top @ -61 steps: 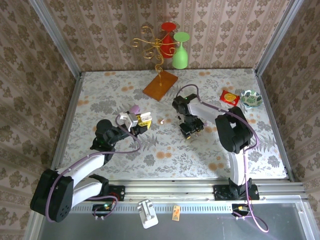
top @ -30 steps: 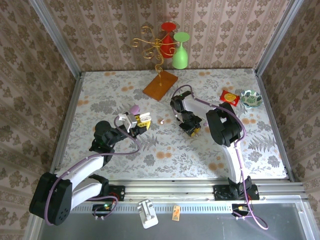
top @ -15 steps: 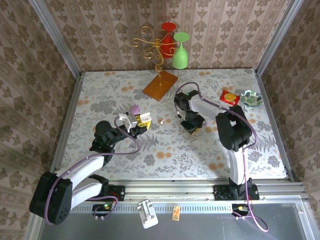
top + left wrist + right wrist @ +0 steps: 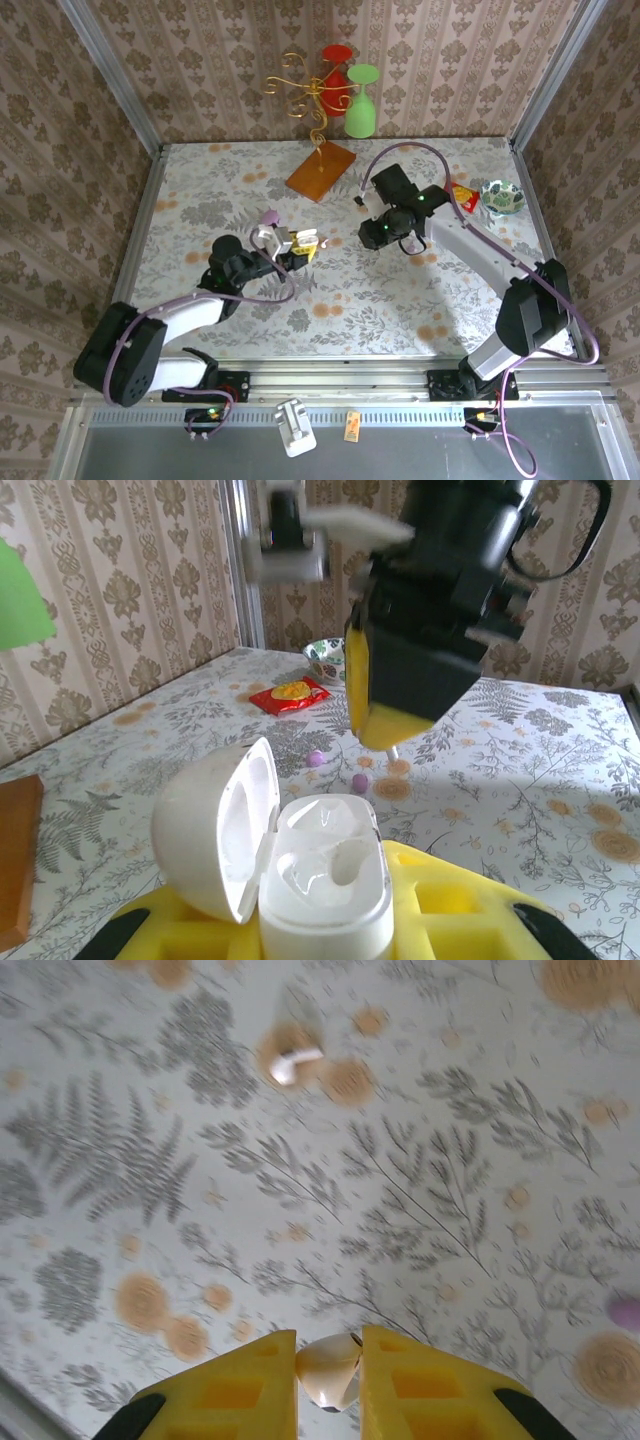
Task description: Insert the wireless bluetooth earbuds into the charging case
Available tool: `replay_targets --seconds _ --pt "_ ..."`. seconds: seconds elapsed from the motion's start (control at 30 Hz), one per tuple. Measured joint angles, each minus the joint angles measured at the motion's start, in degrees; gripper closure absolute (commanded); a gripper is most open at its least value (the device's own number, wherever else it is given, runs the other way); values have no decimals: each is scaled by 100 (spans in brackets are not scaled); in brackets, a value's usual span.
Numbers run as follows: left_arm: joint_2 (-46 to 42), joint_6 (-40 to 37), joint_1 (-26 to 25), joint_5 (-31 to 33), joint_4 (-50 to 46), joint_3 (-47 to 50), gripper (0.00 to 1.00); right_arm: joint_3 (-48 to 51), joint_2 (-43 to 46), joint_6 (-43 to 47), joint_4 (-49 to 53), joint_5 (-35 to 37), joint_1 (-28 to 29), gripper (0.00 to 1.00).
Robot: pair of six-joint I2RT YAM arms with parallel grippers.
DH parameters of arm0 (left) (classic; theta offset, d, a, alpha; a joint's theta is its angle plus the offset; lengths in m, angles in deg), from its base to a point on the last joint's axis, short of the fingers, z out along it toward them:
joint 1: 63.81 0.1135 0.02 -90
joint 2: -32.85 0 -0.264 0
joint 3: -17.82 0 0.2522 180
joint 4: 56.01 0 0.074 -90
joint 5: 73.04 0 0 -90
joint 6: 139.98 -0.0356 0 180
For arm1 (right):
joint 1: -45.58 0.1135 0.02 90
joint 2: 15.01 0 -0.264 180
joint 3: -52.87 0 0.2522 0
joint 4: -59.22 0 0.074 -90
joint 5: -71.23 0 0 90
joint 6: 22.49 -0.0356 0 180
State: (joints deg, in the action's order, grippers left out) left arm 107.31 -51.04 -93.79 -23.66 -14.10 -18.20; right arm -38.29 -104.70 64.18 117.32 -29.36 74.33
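The white charging case (image 4: 320, 880) stands upright between the yellow fingers of my left gripper (image 4: 320, 932), which is shut on it. Its lid (image 4: 215, 835) hangs open to the left and two hollow sockets face up. In the top view this gripper (image 4: 293, 246) is left of the table's centre. My right gripper (image 4: 328, 1385) is shut on a small whitish earbud (image 4: 328, 1370) and hovers above the table. It hangs beyond the case, and the bud's stem (image 4: 393, 750) pokes out below its yellow fingers (image 4: 385, 695). Another earbud (image 4: 288, 1065) lies on the tablecloth.
Two small purple pieces (image 4: 317, 758) (image 4: 360, 781) lie on the cloth beyond the case. A red packet (image 4: 459, 194) and a patterned bowl (image 4: 502, 197) sit at the back right. A gold wire stand on a wooden base (image 4: 321, 171) holds red and green glasses (image 4: 361, 100).
My right arm has lifted off the table and swung back and up, carrying the earbud. My left gripper has moved right toward the centre with the open case.
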Motion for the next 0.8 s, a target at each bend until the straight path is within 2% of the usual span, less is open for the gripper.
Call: replay_targets --seconds 0.37,0.8 --pt "1311 319 -223 44 922 -470 100 66 446 -520 -992 -1416 61 78" --pt "1659 688 -511 42 1425 -632 100 68 343 -911 -1853 -2129 76 79"
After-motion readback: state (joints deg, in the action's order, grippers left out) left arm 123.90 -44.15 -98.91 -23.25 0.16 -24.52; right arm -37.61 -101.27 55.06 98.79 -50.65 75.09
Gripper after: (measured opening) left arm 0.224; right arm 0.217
